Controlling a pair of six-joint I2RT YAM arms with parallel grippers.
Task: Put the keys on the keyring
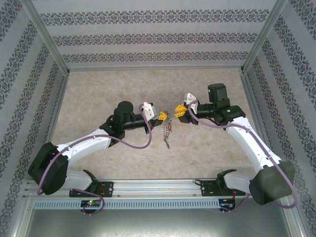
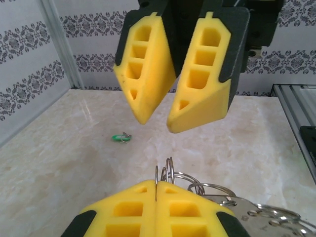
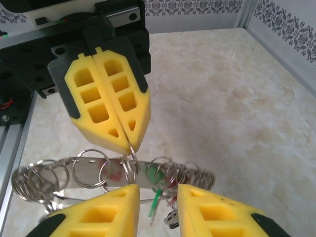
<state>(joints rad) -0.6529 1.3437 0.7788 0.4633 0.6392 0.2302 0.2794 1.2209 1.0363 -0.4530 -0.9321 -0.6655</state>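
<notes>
The keyring (image 1: pixel 167 127) hangs between the two grippers above the table, a grey metal band (image 3: pixel 91 170) edged with several small silvery split rings. My left gripper (image 1: pixel 160 116) (image 2: pixel 156 183) is shut on one of those small rings; in the right wrist view its yellow fingers (image 3: pixel 111 106) pinch the ring at their tip. Keys dangle under the band, among them a green key (image 3: pixel 154 206) and red ones. My right gripper (image 1: pixel 179 109) (image 3: pixel 158 191) is open, just in front of the band and level with it. Another green key (image 2: pixel 121 138) lies loose on the table.
The beige marble-like table (image 1: pixel 98 94) is walled by patterned panels with metal posts (image 1: pixel 47 37). An aluminium rail (image 1: pixel 148 186) runs along the near edge by the arm bases. Purple cables (image 1: pixel 136 145) loop off both arms.
</notes>
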